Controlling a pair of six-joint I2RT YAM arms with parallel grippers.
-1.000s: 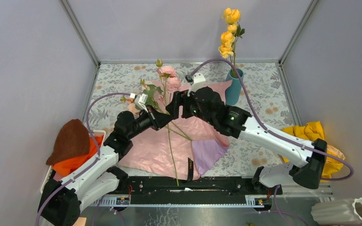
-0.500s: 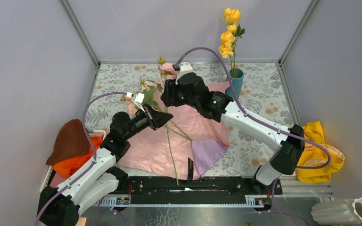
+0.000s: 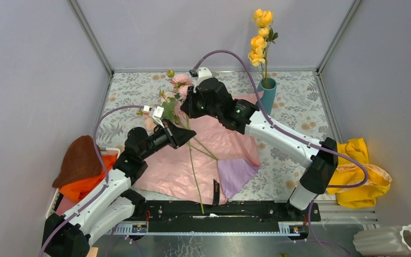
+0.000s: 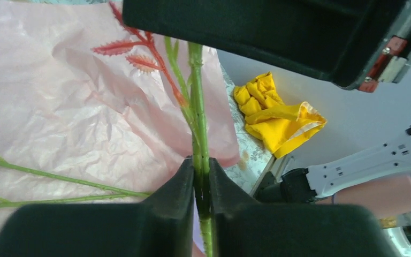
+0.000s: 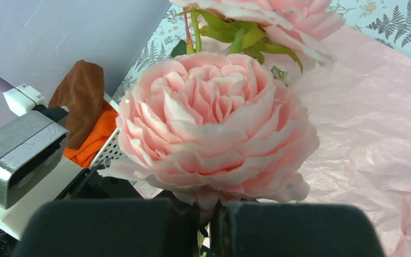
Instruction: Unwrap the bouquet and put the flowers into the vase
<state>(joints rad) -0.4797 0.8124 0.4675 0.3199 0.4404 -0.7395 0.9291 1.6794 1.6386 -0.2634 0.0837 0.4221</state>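
A yellow cloth (image 3: 361,182) lies right of the pink paper (image 3: 219,144) and a brown cloth (image 3: 80,158) lies left of it. The vase (image 3: 268,91) holding yellow roses (image 3: 258,40) stands at the paper's far right corner. Above the paper, a pink rose (image 5: 214,128) has its bloom toward the far side, and its stem (image 4: 198,107) runs near-to-far. The left gripper (image 4: 202,171) clamps mid-stem. The right gripper (image 5: 206,214), its arm stretched across the paper, pinches the stem just under the bloom.

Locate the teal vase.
In the top view, the teal vase stands at the far right of the table, by the far corner of the pink paper, holding yellow roses.
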